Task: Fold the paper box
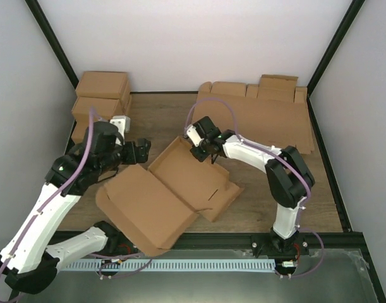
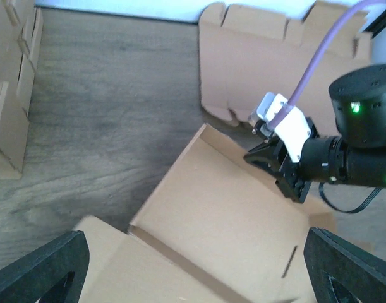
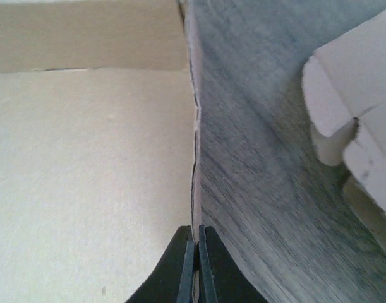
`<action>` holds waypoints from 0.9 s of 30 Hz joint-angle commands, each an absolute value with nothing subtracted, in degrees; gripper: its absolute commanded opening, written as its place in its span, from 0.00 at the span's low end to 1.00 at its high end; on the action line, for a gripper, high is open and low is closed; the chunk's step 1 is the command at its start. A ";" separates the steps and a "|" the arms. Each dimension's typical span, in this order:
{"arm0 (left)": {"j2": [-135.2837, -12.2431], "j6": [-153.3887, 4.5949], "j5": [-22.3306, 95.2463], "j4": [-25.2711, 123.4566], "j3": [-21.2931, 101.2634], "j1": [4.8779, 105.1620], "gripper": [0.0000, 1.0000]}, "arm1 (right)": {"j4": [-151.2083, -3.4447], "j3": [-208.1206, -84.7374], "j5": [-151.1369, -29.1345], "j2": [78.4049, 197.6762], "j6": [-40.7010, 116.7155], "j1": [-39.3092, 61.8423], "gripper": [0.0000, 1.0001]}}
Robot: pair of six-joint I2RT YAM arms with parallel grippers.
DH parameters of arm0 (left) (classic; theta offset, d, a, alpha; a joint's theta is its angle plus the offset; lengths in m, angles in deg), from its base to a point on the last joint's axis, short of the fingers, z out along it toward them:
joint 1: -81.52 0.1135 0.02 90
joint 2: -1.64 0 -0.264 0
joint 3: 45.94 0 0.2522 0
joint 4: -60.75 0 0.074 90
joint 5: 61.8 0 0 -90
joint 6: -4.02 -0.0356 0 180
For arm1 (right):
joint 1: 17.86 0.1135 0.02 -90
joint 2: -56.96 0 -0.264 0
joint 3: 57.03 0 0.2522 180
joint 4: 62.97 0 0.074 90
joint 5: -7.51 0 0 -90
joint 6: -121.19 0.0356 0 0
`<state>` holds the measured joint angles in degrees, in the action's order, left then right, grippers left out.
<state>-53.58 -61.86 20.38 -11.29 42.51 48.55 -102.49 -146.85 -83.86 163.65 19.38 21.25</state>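
Note:
The paper box (image 1: 174, 189) lies open in the middle of the table as a brown die-cut sheet, with its near panel reaching the front edge. A thin side wall of it stands upright along its far right edge. My right gripper (image 1: 202, 151) is shut on that wall, and in the right wrist view the fingertips (image 3: 197, 252) pinch the wall's top edge with the box floor (image 3: 85, 177) to the left. My left gripper (image 1: 139, 151) hovers open above the box's left part. Its two fingers (image 2: 38, 268) frame the box (image 2: 224, 214) from above without touching it, and the right gripper (image 2: 268, 158) shows across from it.
A flat stack of cardboard blanks (image 1: 268, 113) lies at the back right, also seen in the wrist views (image 2: 256, 57) (image 3: 357, 95). Folded brown boxes (image 1: 103, 95) are piled at the back left corner. Black frame posts and white walls bound the table.

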 commanded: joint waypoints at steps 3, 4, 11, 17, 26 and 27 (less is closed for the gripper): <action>-49.48 -60.66 23.11 -9.67 49.09 48.82 0.96 | -94.56 -142.16 -78.75 151.69 25.16 21.08 0.01; -49.11 -60.66 23.65 -9.28 49.71 48.82 0.96 | -94.03 -141.38 -77.46 149.93 26.79 21.01 0.01; -49.01 -59.65 27.66 -7.42 51.07 48.82 0.99 | -103.74 -143.10 -68.19 146.59 49.32 19.76 0.01; -49.63 -59.08 30.28 -5.94 49.49 48.82 1.00 | -102.37 -133.99 -75.56 137.81 72.49 18.62 0.01; -49.49 -58.63 31.49 -4.68 47.02 48.82 1.00 | -103.28 -123.44 -73.51 127.47 104.07 19.23 0.01; -49.43 -58.50 31.65 -4.47 46.48 48.82 1.00 | -103.88 -123.16 -73.53 127.07 105.26 19.49 0.01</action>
<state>-50.08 -59.13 30.20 -6.31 47.87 48.55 -102.95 -123.11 -75.45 129.34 90.35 18.89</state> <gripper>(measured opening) 0.999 0.022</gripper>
